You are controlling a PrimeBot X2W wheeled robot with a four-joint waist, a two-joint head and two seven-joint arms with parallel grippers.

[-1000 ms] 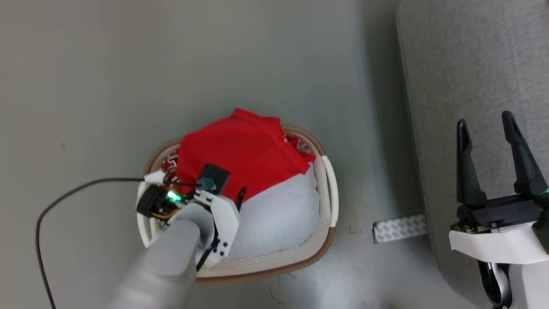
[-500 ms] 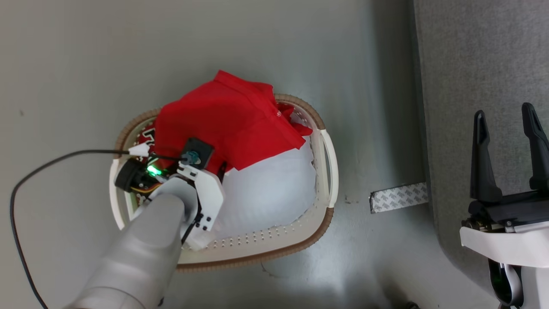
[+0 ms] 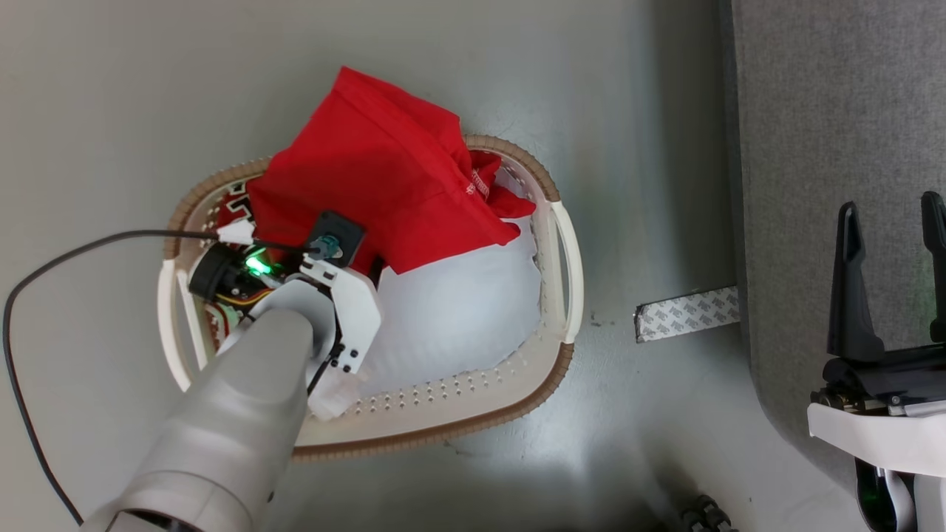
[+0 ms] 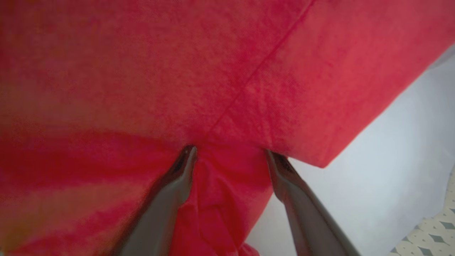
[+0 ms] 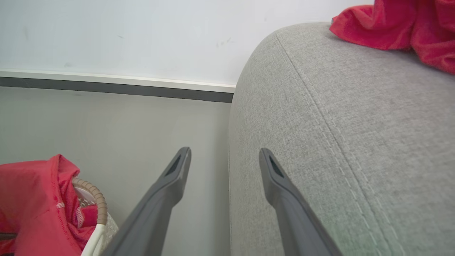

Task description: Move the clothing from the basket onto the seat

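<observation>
The red clothing (image 3: 369, 192) is heaped in the cream basket (image 3: 443, 436) and hangs over its far rim. My left gripper (image 3: 362, 262) reaches down into the basket, its fingertips hidden under the cloth's near edge. In the left wrist view its fingers (image 4: 181, 174) stand apart, pushed into the clothing (image 4: 213, 71), with a fold of red fabric between them. My right gripper (image 3: 889, 205) is open and holds nothing, over the near edge of the grey seat (image 3: 835, 111). The right wrist view shows the same open gripper (image 5: 224, 151) beside the seat (image 5: 355, 124).
White padding (image 3: 451, 310) fills the basket's near half. Another red garment (image 5: 398, 25) lies on the seat's far end. A strip of patterned tape (image 3: 687, 312) lies on the floor between basket and seat. A black cable (image 3: 44, 273) loops left of the basket.
The head view has shifted. The red clothing now bulges higher and farther over the basket's far rim, with my left gripper still dug into its near edge. Both grippers stay open.
</observation>
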